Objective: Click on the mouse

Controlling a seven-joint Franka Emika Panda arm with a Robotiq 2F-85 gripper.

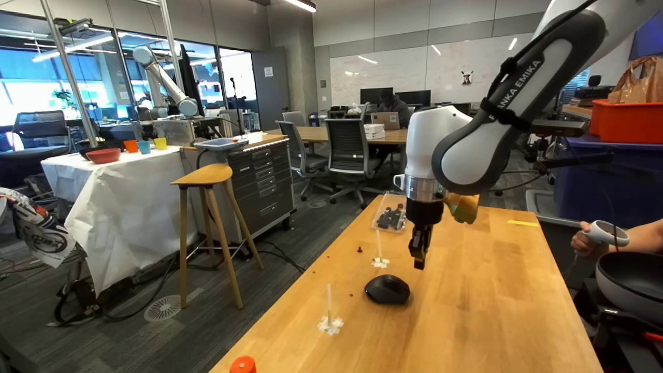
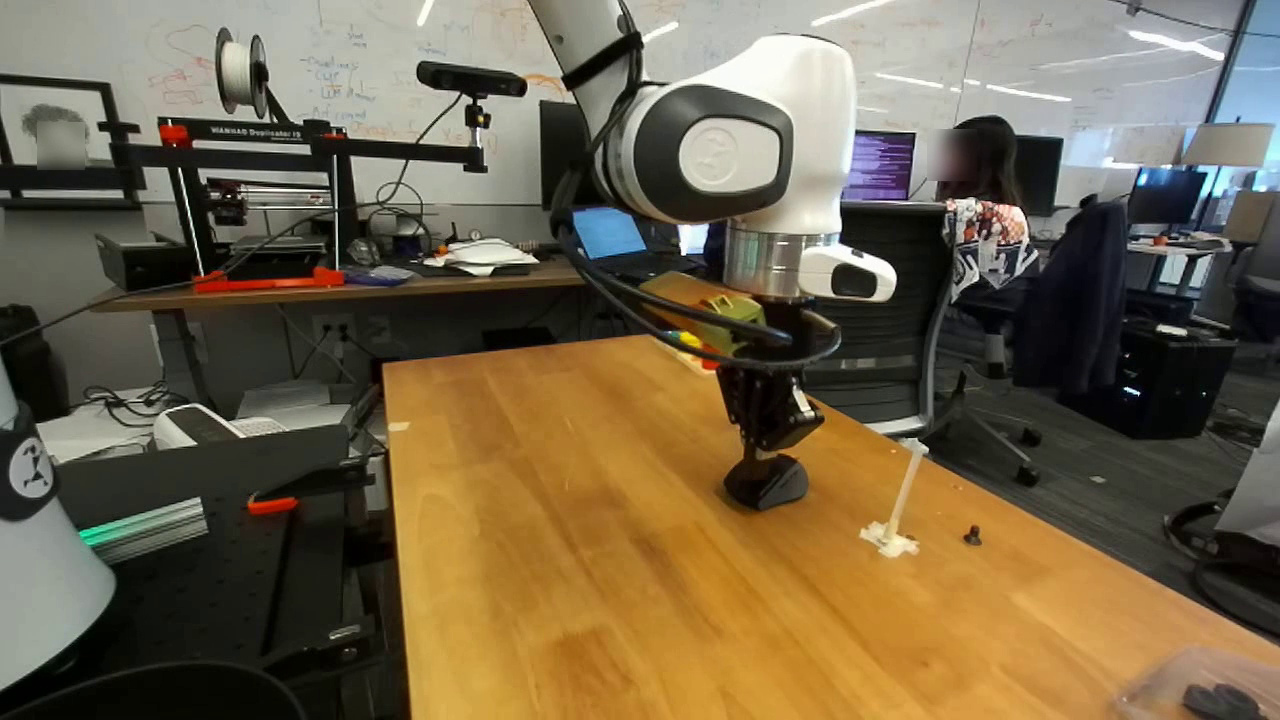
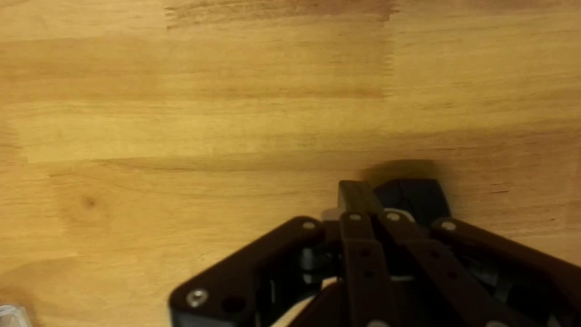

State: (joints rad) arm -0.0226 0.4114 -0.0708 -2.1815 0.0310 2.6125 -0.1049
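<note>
In an exterior view, the closed, empty pincer [image 1: 419, 263] hangs near the mouse [image 1: 387, 290] on the table [image 1: 481, 305]; it should align above the clicking end, then press lightly downward. In an exterior view, it overlaps the mouse [image 2: 768, 488], concealing any gap. In the wrist view, the fingers [image 3: 366, 263] meet, partly covering the mouse.
</note>
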